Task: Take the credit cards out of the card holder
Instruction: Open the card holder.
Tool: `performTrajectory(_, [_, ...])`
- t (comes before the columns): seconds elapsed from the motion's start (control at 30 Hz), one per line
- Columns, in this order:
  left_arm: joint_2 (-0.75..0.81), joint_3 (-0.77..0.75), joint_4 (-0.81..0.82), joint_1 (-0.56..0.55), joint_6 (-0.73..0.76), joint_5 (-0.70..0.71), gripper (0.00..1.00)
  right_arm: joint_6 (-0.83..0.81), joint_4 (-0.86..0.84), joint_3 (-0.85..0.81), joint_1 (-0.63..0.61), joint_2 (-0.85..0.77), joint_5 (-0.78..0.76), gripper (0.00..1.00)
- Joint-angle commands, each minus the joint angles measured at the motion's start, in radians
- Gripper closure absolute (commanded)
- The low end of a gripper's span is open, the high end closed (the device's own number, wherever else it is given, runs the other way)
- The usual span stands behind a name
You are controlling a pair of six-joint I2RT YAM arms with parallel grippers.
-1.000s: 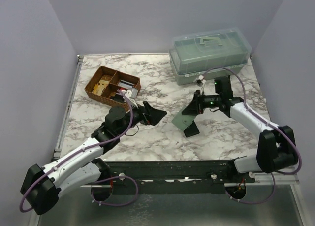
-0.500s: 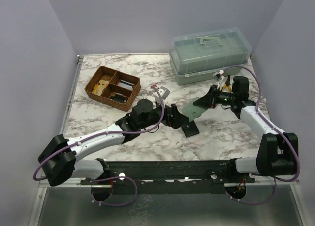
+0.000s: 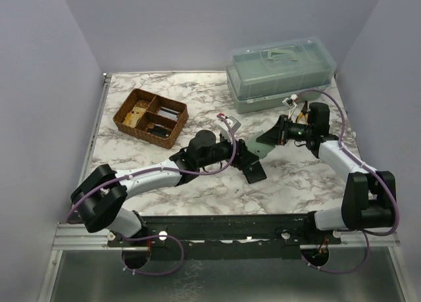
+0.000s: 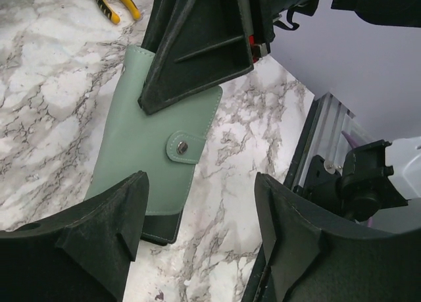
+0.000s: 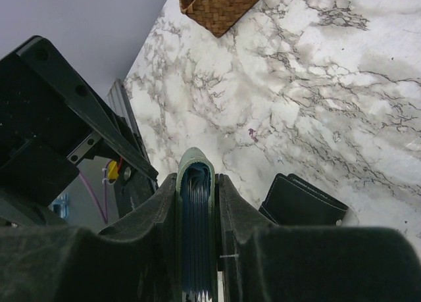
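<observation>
The card holder (image 4: 148, 151) hangs clamped in the right gripper (image 3: 275, 136), whose fingers are closed on its upper part. It is tilted, with its snap tab facing our left gripper (image 4: 200, 197). The right arm reaches in from the side with its wrist turned toward the middle of the table (image 3: 197, 91). The left arm stretches low and forward, its jaws spread wide around the holder's lower end and touching nothing.

We count one green holder and one black wallet (image 5: 302, 200), which lies flat just under the holder's lower edge. There is also one woven basket (image 3: 125, 121) well behind the left gripper and one lidded translucent box (image 3: 281, 72) beyond the right gripper. The credit cards (image 5: 195, 249) show only as pale blue edges inside the fold, so we cannot count them.

Bare marble lies on both sides of the left gripper. The table's edge and a metal rail run close beside its right finger.
</observation>
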State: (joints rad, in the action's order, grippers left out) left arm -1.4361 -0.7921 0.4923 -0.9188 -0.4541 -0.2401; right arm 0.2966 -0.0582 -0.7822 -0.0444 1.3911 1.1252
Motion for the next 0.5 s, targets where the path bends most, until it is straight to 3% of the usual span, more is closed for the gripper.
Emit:
performTrajectory(0.0, [-0.052, -0.058, 0.072, -0.006, 0.061, -0.019, 0.31, 0.026, -0.028, -0.002, 0.000, -0.003, 0.058, 1.00])
performTrajectory(0.47, [-0.157, -0.126, 0.053, -0.006, -0.023, 0.003, 0.60, 0.033, -0.022, -0.008, 0.000, 0.012, 0.081, 1.00])
